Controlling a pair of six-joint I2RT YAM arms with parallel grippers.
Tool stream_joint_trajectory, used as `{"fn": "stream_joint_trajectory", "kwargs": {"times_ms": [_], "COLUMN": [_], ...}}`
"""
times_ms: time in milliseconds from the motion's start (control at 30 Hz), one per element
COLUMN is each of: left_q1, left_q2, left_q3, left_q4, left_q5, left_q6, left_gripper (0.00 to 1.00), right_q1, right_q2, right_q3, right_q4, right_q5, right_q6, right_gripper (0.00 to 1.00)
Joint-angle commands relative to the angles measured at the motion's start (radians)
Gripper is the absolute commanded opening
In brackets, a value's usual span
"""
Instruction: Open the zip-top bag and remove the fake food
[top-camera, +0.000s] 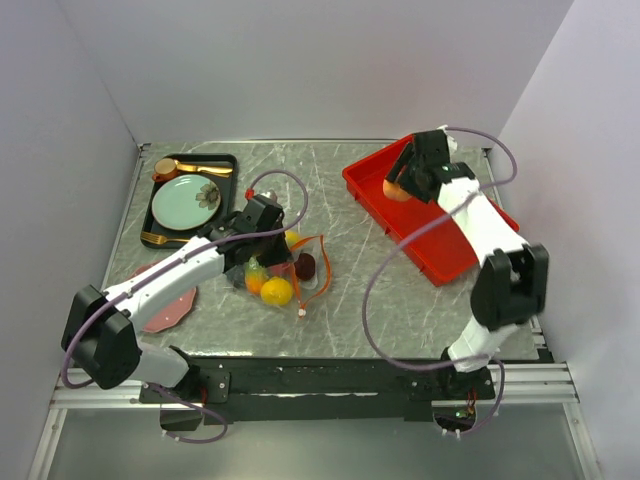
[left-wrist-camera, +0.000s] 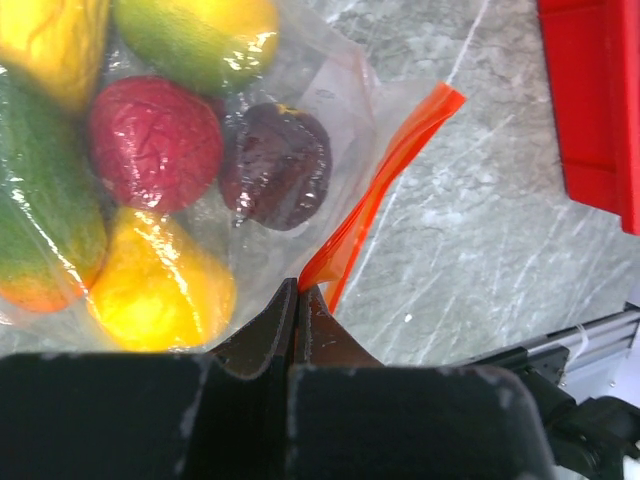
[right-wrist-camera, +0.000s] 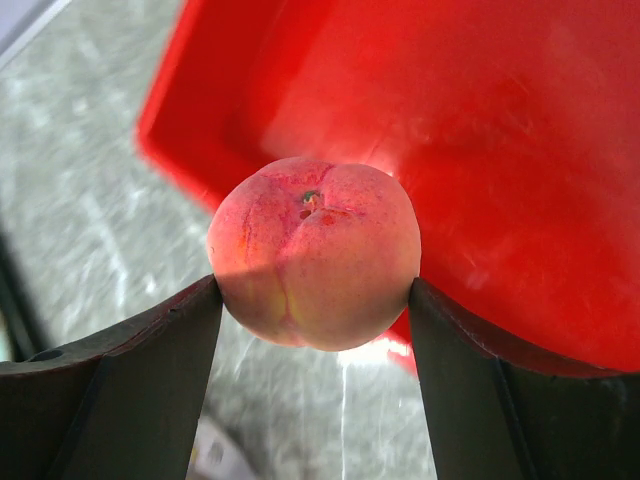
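The zip-top bag (top-camera: 287, 268) lies mid-table, its white slider (top-camera: 302, 313) at the near end. It holds fake food: a yellow fruit (top-camera: 277, 291), a dark purple one (top-camera: 306, 266), and in the left wrist view a red one (left-wrist-camera: 155, 140), a purple one (left-wrist-camera: 275, 165), a yellow one (left-wrist-camera: 160, 290) and a green one (left-wrist-camera: 40, 200). My left gripper (left-wrist-camera: 300, 290) is shut on the bag's edge at the orange-red zip strip (left-wrist-camera: 385, 165). My right gripper (right-wrist-camera: 315, 290) is shut on a peach (right-wrist-camera: 315, 250) and holds it above the near-left edge of the red tray (right-wrist-camera: 500, 120).
The red tray (top-camera: 450, 250) sits at the right back. A black tray (top-camera: 225, 160) with a mint-green plate (top-camera: 185, 203) and gold cutlery stands at the back left. A pink plate (top-camera: 170, 308) lies under my left arm. Walls close in on the left, back and right.
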Motion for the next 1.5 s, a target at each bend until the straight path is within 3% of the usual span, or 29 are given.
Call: {"fn": "stream_joint_trajectory", "kwargs": {"times_ms": [0, 100, 233, 367, 533, 733, 1033, 1200, 1467], "left_q1": [0.003, 0.005, 0.003, 0.003, 0.003, 0.003, 0.003, 0.003, 0.003], "left_q2": [-0.042, -0.037, -0.033, -0.021, -0.010, -0.010, -0.025, -0.024, -0.036], "left_q3": [0.000, 0.006, -0.001, 0.000, 0.015, 0.016, 0.006, 0.009, 0.000], "left_q4": [0.054, 0.056, 0.067, 0.073, 0.077, 0.073, 0.068, 0.070, 0.063], "left_q5": [0.025, 0.042, 0.050, 0.045, 0.036, 0.036, 0.008, 0.010, 0.002], "left_q6": [0.017, 0.025, 0.027, 0.022, 0.013, 0.007, -0.012, -0.016, -0.027], "left_gripper": [0.01, 0.01, 0.01, 0.01, 0.01, 0.01, 0.01, 0.01, 0.01], "right_q1": [-0.025, -0.034, -0.030, 0.059, 0.335, 0.498, 0.530, 0.532, 0.532], "right_q2": [0.138, 0.170, 0.076, -0.107, -0.244, -0.173, 0.023, 0.069, 0.131], "right_q3": [0.164, 0.248, 0.166, -0.072, -0.337, -0.387, -0.290, -0.256, -0.265], "right_q4": [-0.044, -0.099, -0.131, -0.070, 0.087, 0.247, 0.321, 0.293, 0.307], "right_q5": [0.010, 0.010, -0.022, -0.089, -0.129, -0.206, -0.298, -0.268, -0.268], "right_q6": [-0.014, -0.028, 0.007, 0.098, 0.265, 0.348, 0.431, 0.458, 0.509], "right_gripper": [0.85, 0.96, 0.97, 0.86, 0.73, 0.69, 0.63, 0.71, 0.73]}}
